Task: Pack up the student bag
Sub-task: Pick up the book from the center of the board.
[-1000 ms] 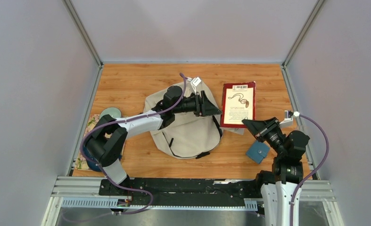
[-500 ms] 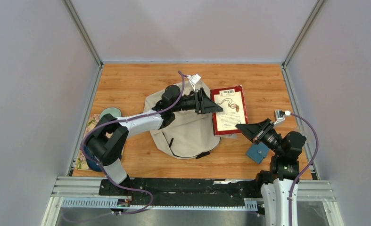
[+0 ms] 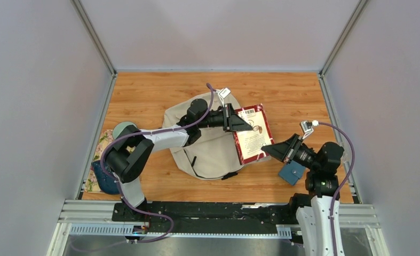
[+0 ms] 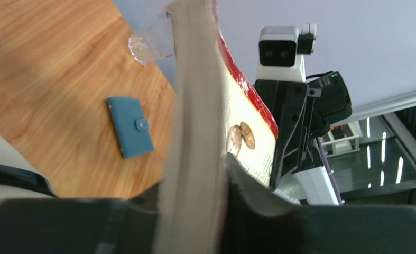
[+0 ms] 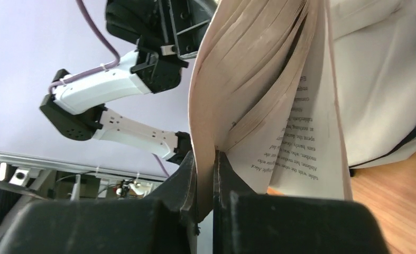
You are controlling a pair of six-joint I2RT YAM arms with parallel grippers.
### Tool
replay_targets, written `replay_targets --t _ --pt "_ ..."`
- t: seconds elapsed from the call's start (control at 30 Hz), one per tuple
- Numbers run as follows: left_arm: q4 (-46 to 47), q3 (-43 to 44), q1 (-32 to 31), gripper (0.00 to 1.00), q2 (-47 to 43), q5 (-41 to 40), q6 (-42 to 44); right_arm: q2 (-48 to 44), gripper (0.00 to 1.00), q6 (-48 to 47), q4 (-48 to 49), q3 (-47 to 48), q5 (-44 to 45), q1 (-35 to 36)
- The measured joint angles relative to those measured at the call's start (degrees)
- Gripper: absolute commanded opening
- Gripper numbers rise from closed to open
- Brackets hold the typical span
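Left fingers (image 3: 244,126): clenched on a band of cream pages, the left edge of a red-covered book (image 3: 207,152), as shown in the left wrist view; the band is pinched flat between the pads. Right fingers (image 3: 269,150): closed on the near corner of the same book (image 3: 252,137), with only a thin bundle of leaves and cover gripped and the other pages fanned loose above. Student bag: laid flat near the middle of the table (image 3: 159,90), with the long axis set roughly far to near and leaning slightly right at the near end; black straps are seen along the near right side. Book: held tilted, with the long axis far to near and the barcode end farthest away; its left edge is placed over the bag's right side, between the left fingers. Blue wallet (image 3: 292,172): laid flat, near right, just beside the right arm. Teal round item (image 3: 123,129), patterned cloth (image 3: 98,154) and dark blue item (image 3: 105,180): ranged along the left edge. Bare wood is seen beyond the bag and to the right of the book; the table is enclosed by walls on three sides.
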Motion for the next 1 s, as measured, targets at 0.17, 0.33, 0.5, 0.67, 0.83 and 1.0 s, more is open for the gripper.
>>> replay_targets --t 0.17,0.33,0.5,0.67,0.83,1.0 --pt "1.03 0.07 0.24 0.00 0.15 -1.53 -1.62 5.90 0.57 -12.96 -13.33 5.44 3.58 0.35" --pt "-2.78 -2.25 1.03 0.00 -1.70 -1.70 2.78 8.81 0.86 -22.71 -29.22 11.80 17.16 0.70" --pt "-12.76 -7.41 2.51 0.00 -10.64 -6.84 9.94 2.80 0.87 -24.15 -34.95 11.19 23.78 0.70" --pt "-14.34 -11.74 3.74 0.00 -20.15 -14.12 12.81 -5.22 0.87 -16.33 -28.98 2.21 19.74 0.85" --pt "-8.17 -17.35 3.80 0.00 -23.78 -19.12 10.93 -11.85 0.87 -8.57 -26.45 -3.19 18.58 2.43" --pt "-2.10 -21.90 3.54 0.00 -23.76 -21.86 7.17 -13.51 0.87 -3.58 -22.03 -3.91 19.08 6.08"
